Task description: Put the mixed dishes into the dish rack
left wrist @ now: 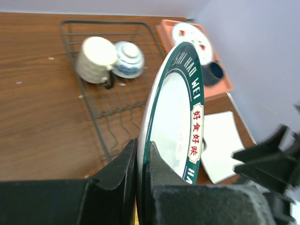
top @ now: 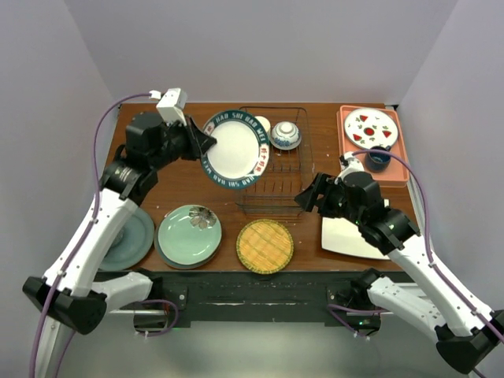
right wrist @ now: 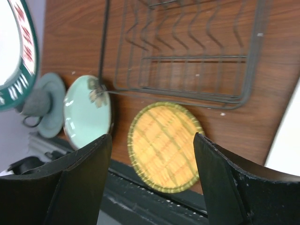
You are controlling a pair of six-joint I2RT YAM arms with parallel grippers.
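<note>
Left fingers [left wrist: 123,176] are clamped on the rim of the white plate with dark patterned rim [top: 235,148]. The plate is tilted, face mostly up, lifted off the desk [top: 181,197]. It probably still has to be turned edge-up so it can drop between the wires. It is at the left wall of the dish rack [top: 272,208], overlapping that wall in the top view, and is not in a slot yet. Right fingers [right wrist: 82,183] are spread wide with nothing between them, hanging above the rack's near end and the woven mat [top: 264,246]. My guess is they are parked out of the plate's path.

Around, big to small:
- **Rack:** far end taken, near slots bare, so the plate should go near or middle.
- **Orange tray [top: 402,157]:** far right, carrying the white plate with red marks [top: 370,127] and dark blue cup [top: 379,159]. Not ours.
- **White square plate [top: 346,236]:** near right, partly under the right arm.
- **Pale green flower plate [top: 189,234]:** near left, stacked on the teal-blue plate [top: 168,259], of which only an edge shows.
- **Grey-green plate [right wrist: 49,112]:** at the left edge with a small grey cup [right wrist: 33,104] on it. Skip it.
- **Cream mug [left wrist: 96,58] and small blue-white patterned bowl [top: 285,135]:** side by side at the rack's far end. The bowl is upside down; the mug's pose is unclear.

In the way:
- The mug sits close behind the held plate.
- The right arm crowds the rack's near right corner.
</note>
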